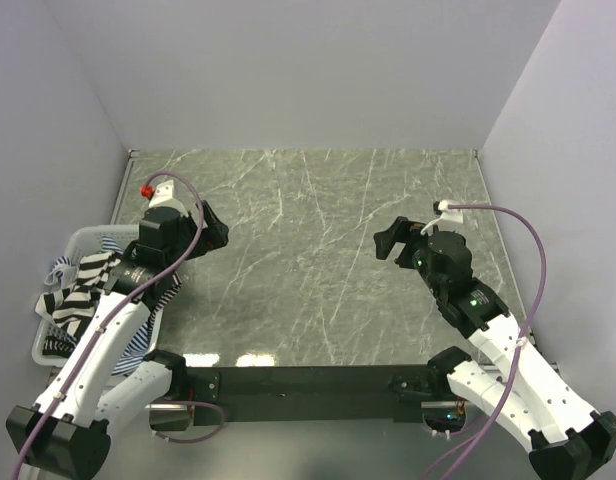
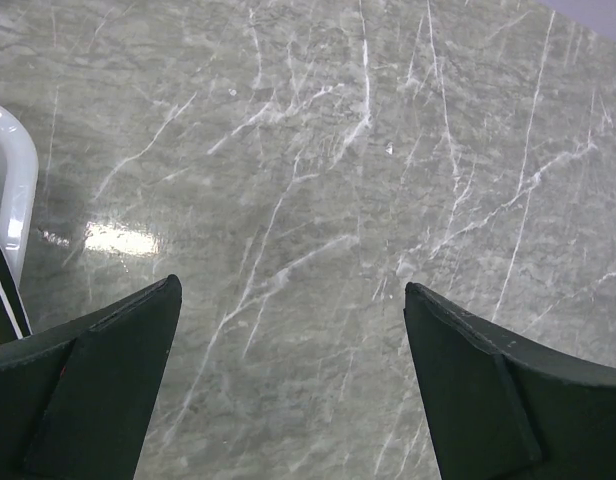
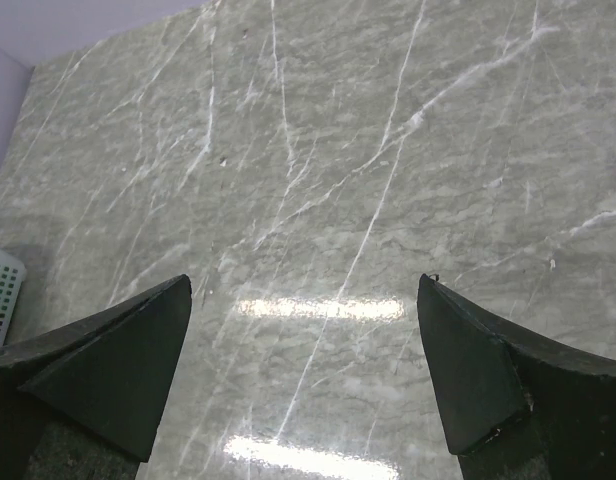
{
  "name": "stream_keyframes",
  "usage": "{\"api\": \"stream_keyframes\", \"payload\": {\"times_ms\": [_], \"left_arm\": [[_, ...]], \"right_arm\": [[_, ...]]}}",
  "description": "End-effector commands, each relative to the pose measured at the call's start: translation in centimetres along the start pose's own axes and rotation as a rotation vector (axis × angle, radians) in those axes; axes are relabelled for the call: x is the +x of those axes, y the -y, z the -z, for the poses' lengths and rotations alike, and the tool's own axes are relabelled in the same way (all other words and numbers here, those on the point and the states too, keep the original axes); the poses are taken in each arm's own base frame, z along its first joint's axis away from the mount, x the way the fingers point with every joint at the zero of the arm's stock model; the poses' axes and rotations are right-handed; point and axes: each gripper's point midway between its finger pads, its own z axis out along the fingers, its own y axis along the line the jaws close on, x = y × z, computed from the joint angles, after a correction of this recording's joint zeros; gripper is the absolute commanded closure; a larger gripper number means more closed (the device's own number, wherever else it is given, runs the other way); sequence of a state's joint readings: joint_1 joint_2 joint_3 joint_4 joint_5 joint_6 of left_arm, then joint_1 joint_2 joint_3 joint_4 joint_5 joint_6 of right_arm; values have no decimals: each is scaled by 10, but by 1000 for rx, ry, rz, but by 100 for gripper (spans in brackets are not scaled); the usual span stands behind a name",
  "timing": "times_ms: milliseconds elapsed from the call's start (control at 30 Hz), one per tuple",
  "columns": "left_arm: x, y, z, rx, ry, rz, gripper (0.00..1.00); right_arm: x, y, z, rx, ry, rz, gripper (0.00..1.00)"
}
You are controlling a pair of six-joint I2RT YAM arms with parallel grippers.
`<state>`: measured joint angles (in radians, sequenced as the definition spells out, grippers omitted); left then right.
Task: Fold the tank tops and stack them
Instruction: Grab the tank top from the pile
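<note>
Both arms hang over the marble-look table (image 1: 308,260) with nothing in them. The left gripper (image 2: 290,287) and right gripper (image 3: 303,280) each have their fingers spread wide, only bare tabletop between them. The tank tops (image 1: 83,290) are bunched in the white mesh basket (image 1: 80,237) at the table's left edge. A black-and-white striped tank top (image 1: 68,300) lies on top, and blue-and-white striped cloth (image 1: 146,335) peeks out beside it. The left arm covers much of the pile, so I can't count them. The left wrist view only catches the basket's corner and a sliver of stripes at its edge.
</note>
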<state>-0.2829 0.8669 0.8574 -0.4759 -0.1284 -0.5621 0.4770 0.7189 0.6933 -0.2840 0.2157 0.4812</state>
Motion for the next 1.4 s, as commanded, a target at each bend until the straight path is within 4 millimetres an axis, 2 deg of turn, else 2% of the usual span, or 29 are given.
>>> {"api": "stream_keyframes", "payload": {"times_ms": [0,467,500,533,567,600,633,667,733,767,900,1033,1200,1367], "left_arm": [[-10,6,-1,21,31,10,1],[-13,5,-2,-4,35,59,0],[-9,-2,-1,-46,20,74,1],[-19,-13,2,-120,58,95,1],[-19,-20,2,-176,57,142,0],[-12,-35,7,-264,33,161,1],[-16,-41,13,-319,44,192,1],[-21,-56,16,-420,89,256,0],[-12,-80,36,-580,72,299,0],[-17,-92,43,-659,136,361,0],[-18,-123,68,-836,206,406,1],[-23,-148,73,-944,211,421,0],[-26,-178,70,-1057,212,474,1],[-5,-213,60,-1181,130,546,0]], "right_arm": [[-7,-2,1,-13,37,0,0],[-6,-1,0,-3,22,9,0],[-7,0,0,0,23,10,0],[-6,0,0,5,18,13,0],[-6,1,0,5,19,12,0],[-6,1,0,5,16,13,0],[-5,0,0,4,10,12,0],[-4,0,-1,4,7,11,0],[-4,-1,-1,0,10,7,0],[-4,-2,-1,-9,10,3,0],[2,-3,-4,-21,3,-3,0],[6,-8,-8,-42,-19,-2,0],[10,-15,-13,-64,-51,-1,0],[14,-22,-18,-91,-85,5,0]]}}
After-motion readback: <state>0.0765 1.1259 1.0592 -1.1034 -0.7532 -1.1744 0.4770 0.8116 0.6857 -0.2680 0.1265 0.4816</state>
